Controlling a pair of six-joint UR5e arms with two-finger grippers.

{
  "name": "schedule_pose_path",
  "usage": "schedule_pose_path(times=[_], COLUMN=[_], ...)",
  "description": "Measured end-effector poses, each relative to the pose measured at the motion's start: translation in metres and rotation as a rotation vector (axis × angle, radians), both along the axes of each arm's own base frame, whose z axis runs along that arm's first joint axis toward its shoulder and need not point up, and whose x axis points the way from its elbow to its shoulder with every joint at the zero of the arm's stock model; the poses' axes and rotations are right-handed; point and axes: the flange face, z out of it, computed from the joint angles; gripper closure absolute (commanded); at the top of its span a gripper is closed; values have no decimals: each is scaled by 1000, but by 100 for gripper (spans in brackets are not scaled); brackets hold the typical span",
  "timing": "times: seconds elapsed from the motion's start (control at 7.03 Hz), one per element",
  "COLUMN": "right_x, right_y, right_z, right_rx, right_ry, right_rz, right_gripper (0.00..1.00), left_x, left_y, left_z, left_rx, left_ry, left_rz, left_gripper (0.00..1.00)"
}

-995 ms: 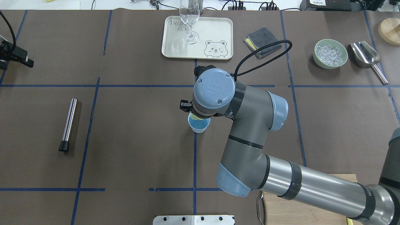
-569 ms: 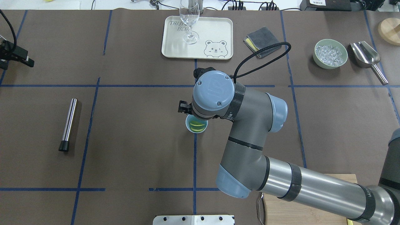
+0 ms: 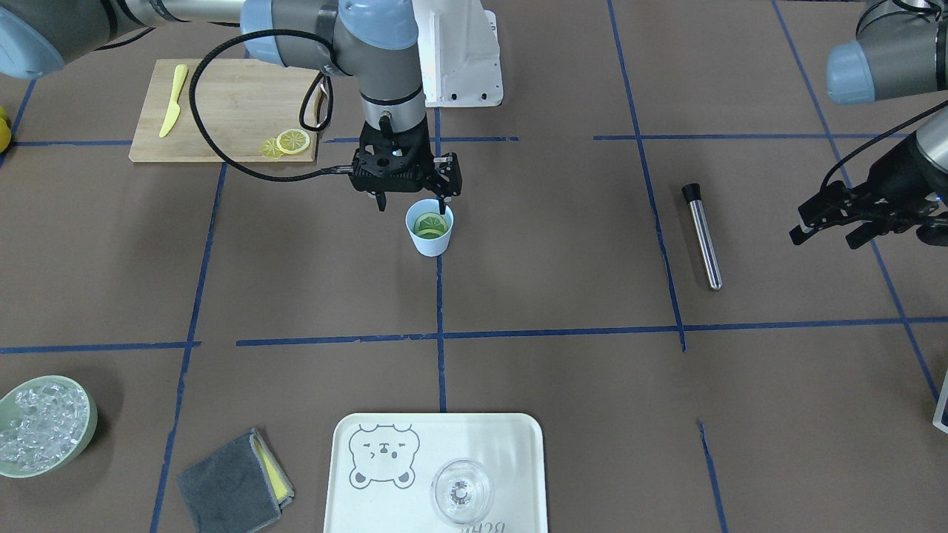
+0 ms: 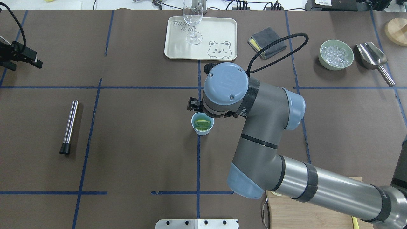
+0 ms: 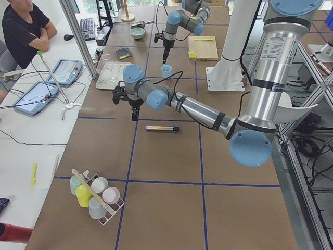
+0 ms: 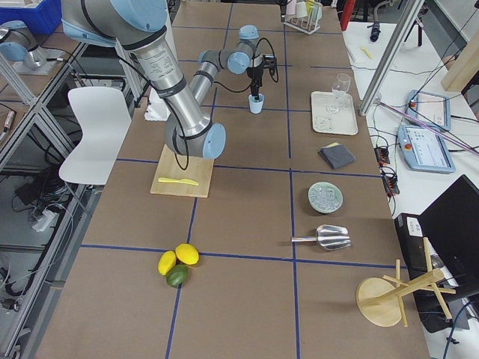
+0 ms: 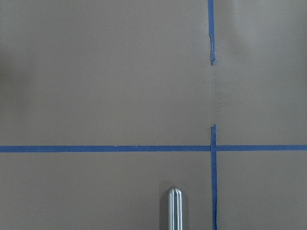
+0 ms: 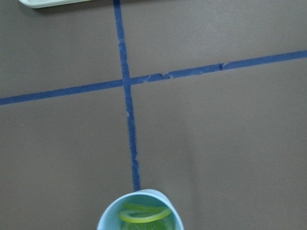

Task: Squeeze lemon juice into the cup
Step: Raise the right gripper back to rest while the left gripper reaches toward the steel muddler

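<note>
The light-blue cup [image 3: 429,238] stands at the table's middle, with green lime slices lying inside it. The cup [image 4: 202,128] and the slices [image 4: 202,123] also show in the overhead view, and at the bottom edge of the right wrist view [image 8: 144,214]. My right gripper [image 3: 411,203] hangs open and empty just above the cup, a little toward the robot's side of it, with one fingertip [image 3: 442,205] over the rim. Two lemon slices [image 3: 289,142] lie on the cutting board [image 3: 222,111]. My left gripper [image 3: 823,235] is open and empty, far off to the side.
A steel muddler [image 3: 702,235] lies between the cup and my left gripper. A tray [image 3: 370,511] with a stemmed glass [image 3: 461,490], a grey cloth [image 3: 229,485], an ice bowl [image 3: 81,437] and a scoop [image 4: 373,57] sit on the far side. A yellow knife [image 3: 172,100] lies on the board.
The lime slice held at the cup's rim a second ago now lies inside the cup. My right gripper has let go and risen a little. My left gripper moved slightly inward.
</note>
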Motion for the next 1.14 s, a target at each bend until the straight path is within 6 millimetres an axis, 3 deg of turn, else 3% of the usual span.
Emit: schedule_pose_path(times=[0.43,0.71,0.85,1.14], right_x=[117,199,246,334], right_y=[-39,-55,-59,-63], right_z=[47,94,122,174], right_rx=[31,66,80,100], right_ry=[24,34,38,21], right_rz=[-94,-161,-193,-257], right_gripper=[0,0,0,0], left_x=[24,42,63,117], left_y=[23,18,13,9], left_z=[-31,-48,-38,6], left_rx=[-94,-129,-145,-186], left_ry=[-65,-196,-246,-263], left_rz=[74,151,205,307], left_gripper=[0,0,0,0])
